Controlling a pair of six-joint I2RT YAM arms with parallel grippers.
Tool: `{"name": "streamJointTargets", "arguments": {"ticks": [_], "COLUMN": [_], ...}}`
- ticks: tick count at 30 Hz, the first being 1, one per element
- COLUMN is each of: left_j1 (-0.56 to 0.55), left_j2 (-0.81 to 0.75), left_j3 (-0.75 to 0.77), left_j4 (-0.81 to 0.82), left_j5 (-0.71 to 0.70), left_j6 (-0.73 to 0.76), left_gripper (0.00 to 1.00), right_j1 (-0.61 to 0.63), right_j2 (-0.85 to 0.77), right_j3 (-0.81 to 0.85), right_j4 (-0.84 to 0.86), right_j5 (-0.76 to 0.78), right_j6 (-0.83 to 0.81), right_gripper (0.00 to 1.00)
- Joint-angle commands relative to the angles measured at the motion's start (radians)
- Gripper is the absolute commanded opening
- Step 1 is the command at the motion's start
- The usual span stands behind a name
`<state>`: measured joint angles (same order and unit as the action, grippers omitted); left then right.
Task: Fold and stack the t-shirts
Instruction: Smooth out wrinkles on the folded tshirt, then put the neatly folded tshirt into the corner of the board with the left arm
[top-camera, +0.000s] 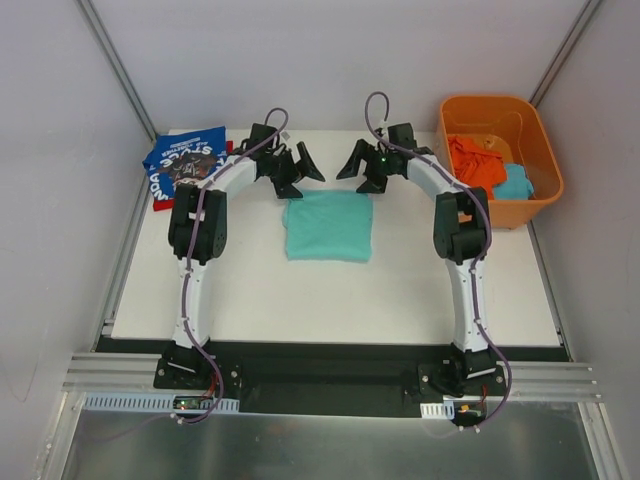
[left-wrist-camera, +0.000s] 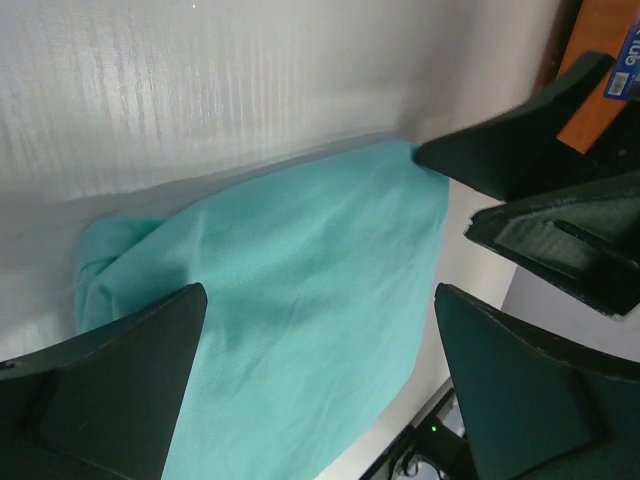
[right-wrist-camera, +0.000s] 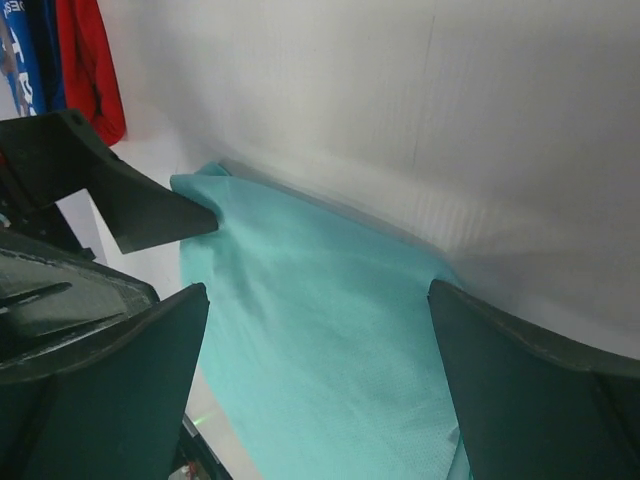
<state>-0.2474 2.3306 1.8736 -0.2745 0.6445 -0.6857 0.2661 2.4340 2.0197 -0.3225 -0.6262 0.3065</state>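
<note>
My left gripper (top-camera: 298, 172) and right gripper (top-camera: 358, 170), both spread wide and empty, hover side by side over the far edge of the folded teal shirt (top-camera: 328, 226) | likely just let go of its far edge | blue shirt (top-camera: 185, 160) lies atop red shirt (top-camera: 160, 204), left of the teal one | tub (top-camera: 545, 170) to its right.

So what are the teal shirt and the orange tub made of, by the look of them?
The teal shirt looks like soft knit cloth, matte, perhaps cotton or a blend: the wrist views show a fine weave and gentle creases. The tub looks like rigid moulded plastic, smooth with a slight sheen: its even walls and rounded rim keep their shape.
</note>
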Motion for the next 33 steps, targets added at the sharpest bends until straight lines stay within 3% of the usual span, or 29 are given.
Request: {"name": "streamJointTargets", "arguments": {"ticks": [1, 6, 9, 16, 24, 27, 31, 33], "left_j1": [-0.01, -0.018, -0.018, -0.018, -0.049, -0.067, -0.118, -0.162], "left_j2": [-0.296, -0.563, -0.613, -0.518, -0.298, -0.217, -0.143, -0.123], "left_j3": [-0.089, -0.373, -0.484, -0.496, -0.377, -0.321, -0.262, -0.249], "left_j4": [-0.018, -0.044, -0.057, -0.112, -0.126, -0.141, -0.176, -0.195], "left_j5": [-0.136, -0.296, -0.344, -0.338, -0.338, -0.347, -0.411, -0.477], "left_j6": [0.063, 0.103, 0.12, 0.179, 0.186, 0.172, 0.158, 0.153], "left_gripper": [0.99, 0.99, 0.99, 0.99, 0.99, 0.9, 0.62, 0.56], "right_j1": [0.004, 0.018, 0.016, 0.022, 0.025, 0.027, 0.025, 0.025], "right_j2": [-0.346, -0.746, -0.962, -1.386, -1.725, -1.796, -1.846, -1.86], "right_j3": [-0.044, -0.437, -0.661, -1.027, -1.177, -1.194, -1.178, -1.162], "right_j4": [-0.101, -0.099, -0.096, -0.168, -0.374, -0.407, -0.44, -0.454], "right_j5": [0.118, 0.331, 0.44, 0.511, 0.56, 0.559, 0.588, 0.603], "right_j6": [-0.125, -0.205, -0.207, -0.192, -0.214, -0.213, -0.234, -0.25], "right_gripper": [0.96, 0.96, 0.96, 0.96, 0.96, 0.96, 0.96, 0.96]}}
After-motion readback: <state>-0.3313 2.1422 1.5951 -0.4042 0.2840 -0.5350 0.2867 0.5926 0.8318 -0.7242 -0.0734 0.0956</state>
